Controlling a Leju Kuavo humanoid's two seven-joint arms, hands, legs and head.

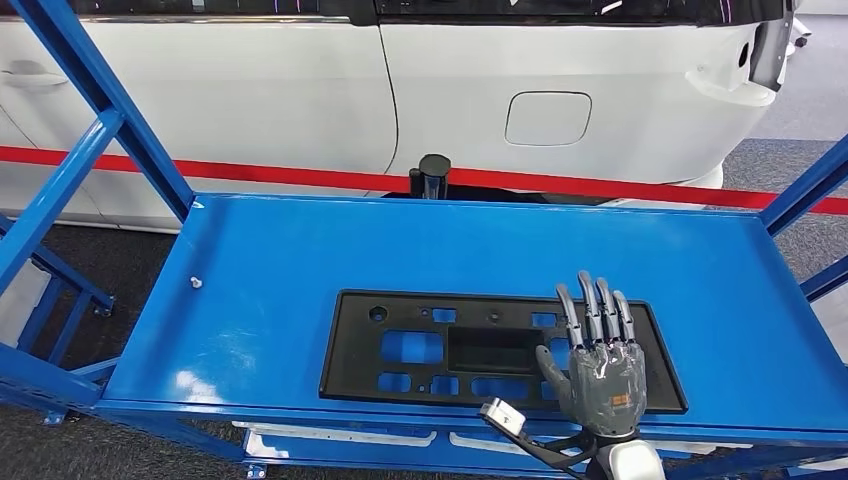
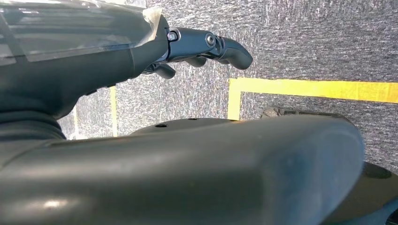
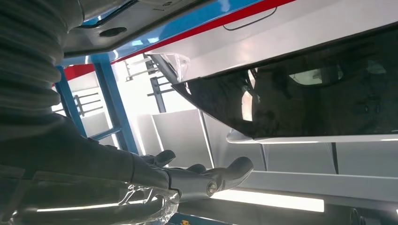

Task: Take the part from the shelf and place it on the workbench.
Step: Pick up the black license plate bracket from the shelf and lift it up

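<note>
Part (image 1: pixel 500 350), a flat black panel with cutouts, lies flat on the blue shelf (image 1: pixel 280 260), near its front edge, likely so it can be reached. Right robot hand (image 1: pixel 598 360) hovers over the part's right end, fingers straight and spread, palm down, holding nothing; contact unclear. Looks like a pre-grasp pose. Left robot hand (image 2: pixel 206 47) hangs low over grey carpet, fingers loosely curled, empty. White car (image 1: pixel 450 90) stands behind the shelf.
</note>
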